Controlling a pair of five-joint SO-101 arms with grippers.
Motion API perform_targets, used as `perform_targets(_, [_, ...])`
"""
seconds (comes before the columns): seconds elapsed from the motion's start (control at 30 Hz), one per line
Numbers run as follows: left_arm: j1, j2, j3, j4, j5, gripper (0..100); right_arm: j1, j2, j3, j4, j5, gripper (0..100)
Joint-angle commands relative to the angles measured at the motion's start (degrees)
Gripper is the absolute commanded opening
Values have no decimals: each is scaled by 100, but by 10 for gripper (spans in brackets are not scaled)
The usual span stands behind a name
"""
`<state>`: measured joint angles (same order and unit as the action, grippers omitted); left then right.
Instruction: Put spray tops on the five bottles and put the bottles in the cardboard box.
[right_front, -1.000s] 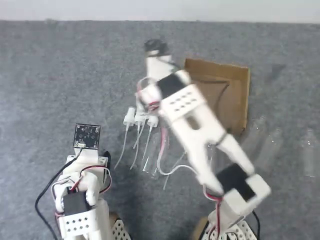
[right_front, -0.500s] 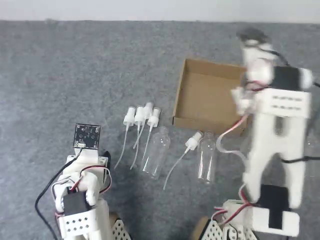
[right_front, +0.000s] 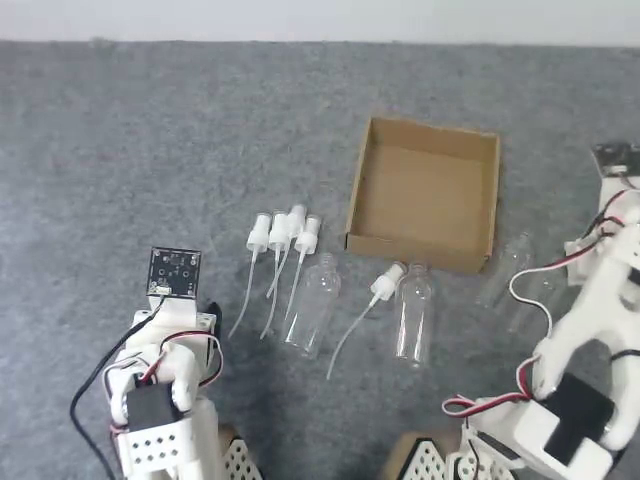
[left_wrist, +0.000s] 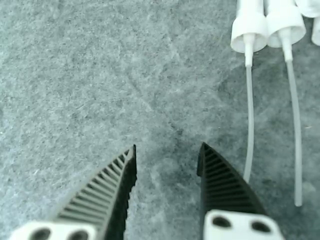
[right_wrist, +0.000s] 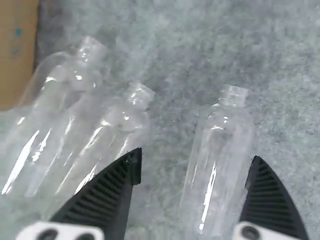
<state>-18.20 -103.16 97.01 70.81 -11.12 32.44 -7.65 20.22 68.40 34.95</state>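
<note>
The right hand (right_wrist: 196, 156) is spread wide over one of three uncapped bottles (right_wrist: 220, 150) lying beside the cardboard box (right_front: 415, 250). The left hand (left_wrist: 168, 147) is spread above bare carpet (left_wrist: 75, 75), near the spray tops (right_front: 280, 235). Two other bottles lie before the box.

Under me was a fuzzy grey mat (right_front: 150, 140), kinda carpet-like, and a pale strip of wall (right_front: 320, 20) ran along its far edge.

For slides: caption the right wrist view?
Open right hand over three uncapped bottles on grey carpet, cardboard box beside them.
</note>
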Motion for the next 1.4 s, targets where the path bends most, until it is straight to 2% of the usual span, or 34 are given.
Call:
perform_targets(0.0, [0,-123,-48,-88,-35,181,136,22,-62,-435,97,284])
perform_targets(0.23, [0,-123,-48,-88,-35,181,549,1587,-1336,-330,88,284])
perform_targets(0.4, [0,-123,-48,-88,-35,181,778,2343,-2013,-189,369,284])
perform_targets(0.7, [0,-123,-48,-88,-26,181,787,3116,-2119,-338,659,274])
perform_targets(0.9, [-70,-132,-48,-316,-53,182,813,3248,-2119,-690,791,72])
perform_targets(0.97, [-334,-132,-57,-510,-255,185,822,3222,-2084,-655,1160,65])
perform_targets(1.03, [-651,-132,-75,-844,-791,182,857,3213,-2084,-453,1398,67])
perform_targets(1.1, [-888,-123,-136,-993,-870,181,910,3213,-2084,-321,1512,66])
perform_targets(1.2, [-1046,-114,-673,-686,-1134,182,971,3240,-2075,-286,1714,65])
perform_targets(1.37, [-1046,396,-2448,264,-1653,185,1051,3240,-1978,-295,1987,65])
